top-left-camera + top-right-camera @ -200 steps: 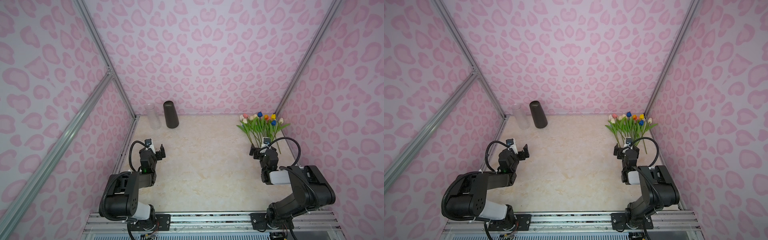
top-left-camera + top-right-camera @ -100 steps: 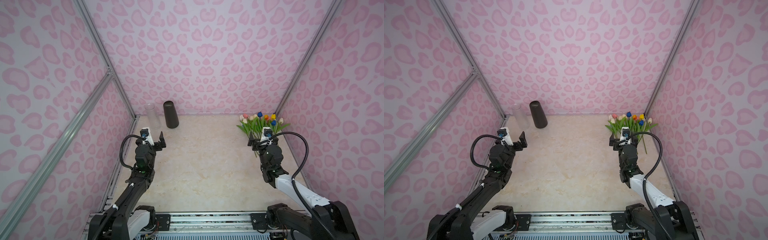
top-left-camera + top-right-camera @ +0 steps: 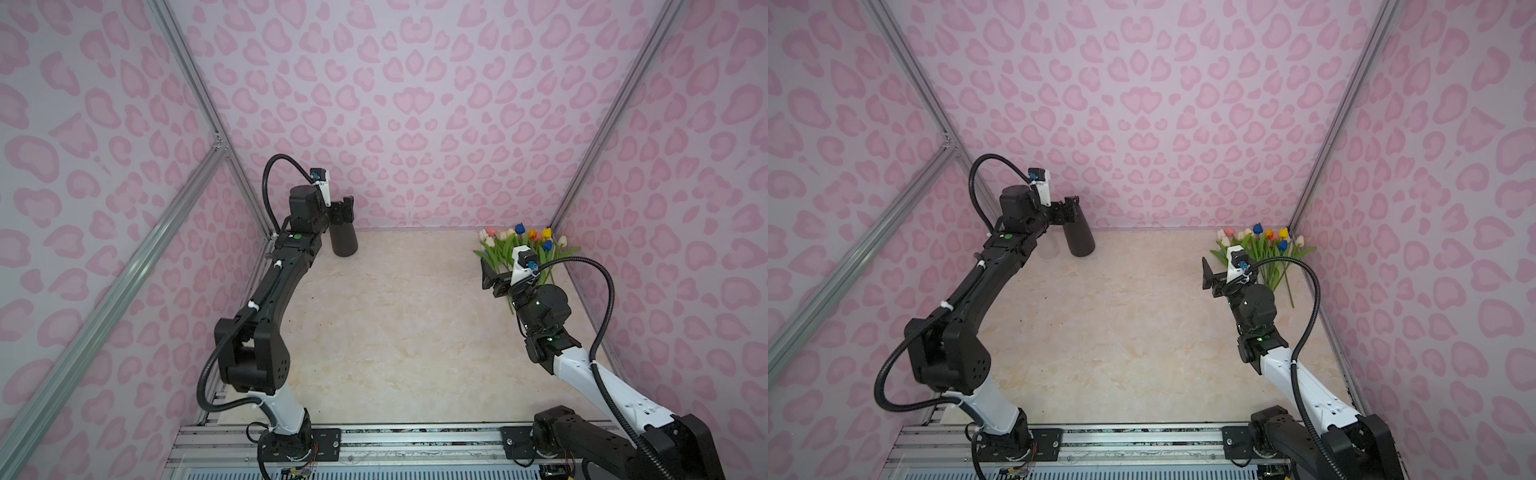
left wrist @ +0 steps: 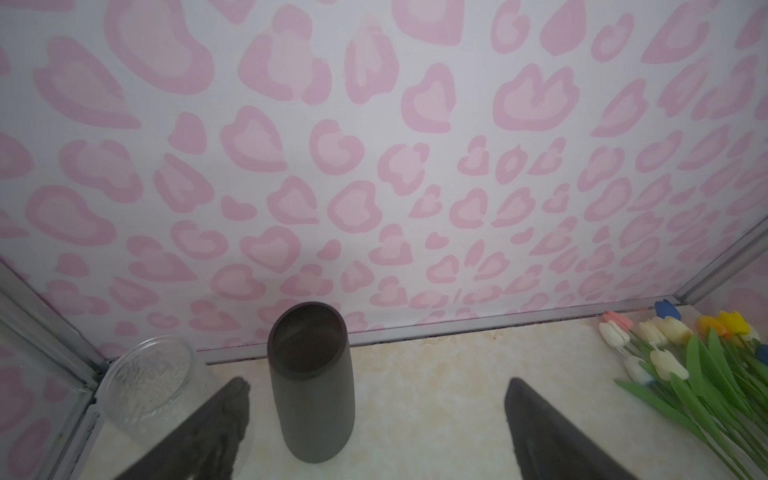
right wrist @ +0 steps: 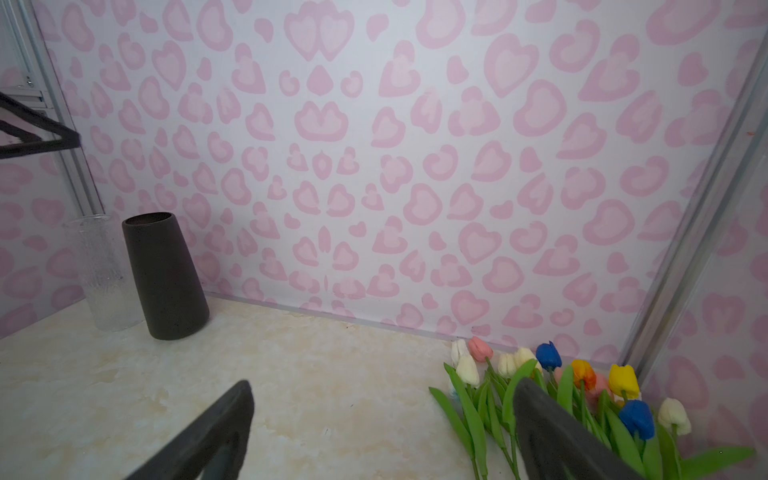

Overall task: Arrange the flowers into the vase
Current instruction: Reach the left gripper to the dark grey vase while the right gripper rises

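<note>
A dark tapered vase [image 3: 344,240] [image 3: 1080,237] stands upright at the back left, with a clear glass vase [image 4: 151,380] [image 5: 104,270] close beside it towards the corner. The flowers [image 3: 517,245] [image 3: 1260,245] lie in a bunch at the back right, heads towards the back wall. My left gripper [image 3: 341,211] [image 4: 378,386] is open, raised just above and in front of the dark vase's mouth [image 4: 307,336]. My right gripper [image 3: 496,278] [image 5: 384,388] is open over the table just left of the flowers' stems [image 5: 478,415]. Neither gripper holds anything.
Pink patterned walls close the cell on three sides, with aluminium posts [image 3: 582,174] in the corners. A metal rail [image 3: 395,444] carrying both arm bases runs along the front. The marble-look tabletop [image 3: 395,324] lies bare between the two arms.
Both arms have risen from low over the table: the left has also reached to the back, up to the dark vase, while the right has stayed near the flowers' stems. Both grippers stayed open.
</note>
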You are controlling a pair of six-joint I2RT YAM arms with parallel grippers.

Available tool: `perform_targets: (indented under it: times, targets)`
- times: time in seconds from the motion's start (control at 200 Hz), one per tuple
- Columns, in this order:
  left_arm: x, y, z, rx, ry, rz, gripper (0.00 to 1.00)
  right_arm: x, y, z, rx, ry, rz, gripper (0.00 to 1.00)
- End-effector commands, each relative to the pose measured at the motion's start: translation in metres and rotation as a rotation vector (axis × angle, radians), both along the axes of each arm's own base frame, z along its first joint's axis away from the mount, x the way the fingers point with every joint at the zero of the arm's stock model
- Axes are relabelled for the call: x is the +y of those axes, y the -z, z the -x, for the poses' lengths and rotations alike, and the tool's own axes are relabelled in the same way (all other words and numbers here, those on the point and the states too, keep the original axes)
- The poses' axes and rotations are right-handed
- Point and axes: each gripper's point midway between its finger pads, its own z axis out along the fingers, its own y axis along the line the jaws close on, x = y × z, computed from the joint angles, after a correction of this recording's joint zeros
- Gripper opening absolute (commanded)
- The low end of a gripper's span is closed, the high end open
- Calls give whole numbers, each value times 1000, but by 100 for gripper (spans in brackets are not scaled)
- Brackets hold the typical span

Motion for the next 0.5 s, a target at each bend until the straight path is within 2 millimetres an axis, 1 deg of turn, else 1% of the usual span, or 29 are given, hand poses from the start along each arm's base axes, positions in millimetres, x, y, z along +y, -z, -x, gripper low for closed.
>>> perform_targets:
  times: [0.0, 0.105, 0.19, 0.275, 0.39, 0.49]
  targets:
    - [-5, 34, -19, 135, 5, -10, 97, -6, 4, 10, 4, 18, 2, 97]
    - [6, 51, -39, 166, -66, -53, 97, -14, 6, 24, -6, 37, -11, 97]
    - [13, 64, -50, 203, -98, -100, 97, -20, 7, 33, -13, 55, -21, 97]
    - [21, 77, -59, 232, -133, -132, 97, -20, 7, 39, -29, 49, -20, 97]
    - [30, 101, -68, 274, -156, -129, 97, -15, 7, 37, -34, 22, -24, 97]
    - [35, 111, -76, 281, -160, -124, 97, -8, 5, 30, -22, -1, -27, 96]
